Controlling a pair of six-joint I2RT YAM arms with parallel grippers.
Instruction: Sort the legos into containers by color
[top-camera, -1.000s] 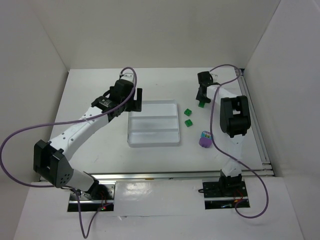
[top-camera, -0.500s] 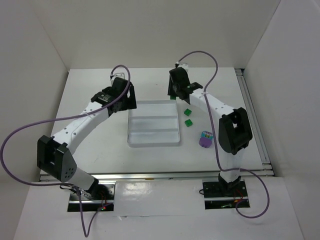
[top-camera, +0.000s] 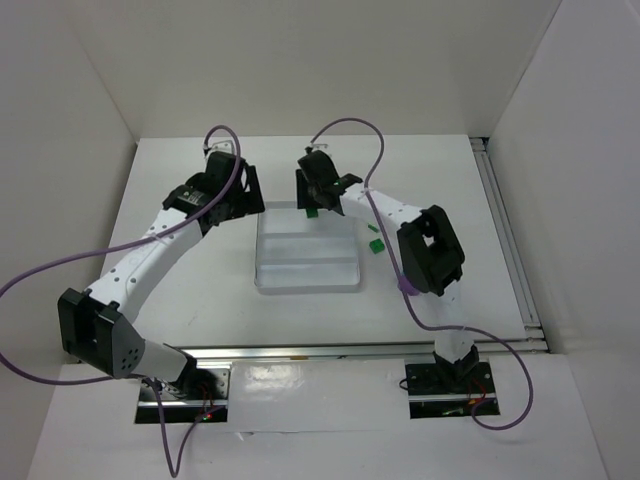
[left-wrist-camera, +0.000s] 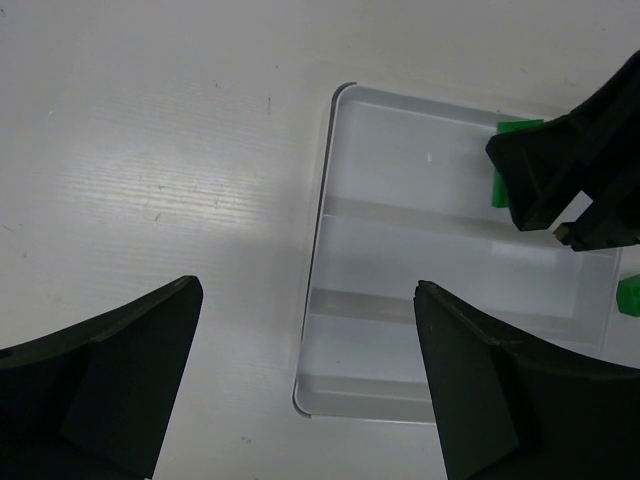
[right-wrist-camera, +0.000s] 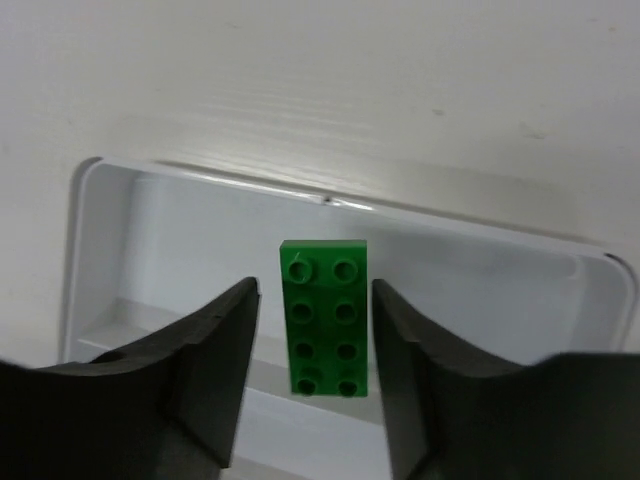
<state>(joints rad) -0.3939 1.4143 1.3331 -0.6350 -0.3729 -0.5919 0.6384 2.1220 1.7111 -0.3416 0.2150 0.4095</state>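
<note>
One green brick (right-wrist-camera: 324, 318) sits between the fingers of the right gripper (right-wrist-camera: 315, 292), over the far compartment of the clear tray (right-wrist-camera: 85, 180), close to that compartment's far wall. The right wrist view shows a thin gap between the brick and the left-hand finger, and the other finger is nearly touching it, so the jaws look parted and the brick let go; whether it already rests on the tray floor I cannot tell. This looks like the drop-off step for this brick. The next move should be to lift the right arm straight up, clear of the tray wall, then swing it back to the right for another piece. Two more green bricks (top-camera: 377, 246) lie on the table just right of the tray, one partly covered by the right arm, so the sorting seems well short of done. A sliver of purple (top-camera: 404, 288) at the near edge of the right arm's elbow is probably the small cup, mostly hidden. The left gripper (left-wrist-camera: 305, 290) hovers wide open and empty above the table by the tray's left rim, well apart from the brick. It is not in the way now, but both arms crowd the tray's far end, so the withdrawal needs care.
</note>
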